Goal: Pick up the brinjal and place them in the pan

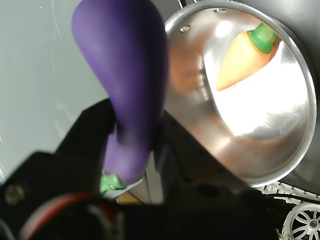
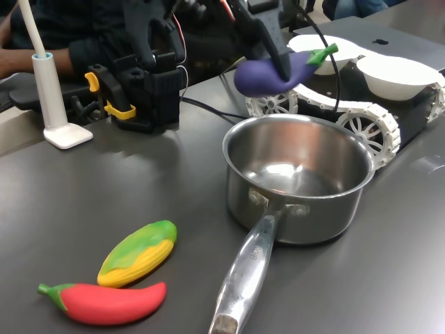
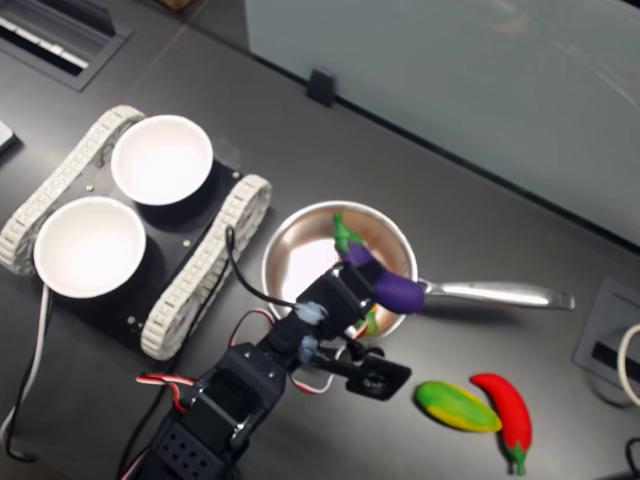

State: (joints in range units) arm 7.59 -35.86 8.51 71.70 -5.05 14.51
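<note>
The gripper (image 2: 278,59) is clamped on the brinjal (image 2: 274,74), holding it in the air well above the pan (image 2: 299,182); below and ahead of the jaws, in the wrist view, a toy carrot (image 1: 247,57) lies on the pan's floor

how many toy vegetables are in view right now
4: purple toy brinjal held above the steel saucepan; orange carrot inside it; yellow-green corn cob and red chili on the table.

Polished steel pan (image 2: 299,182); matt, smooth, seemingly rubbery brinjal (image 2: 268,74); matt dark tabletop (image 2: 83,188).
</note>
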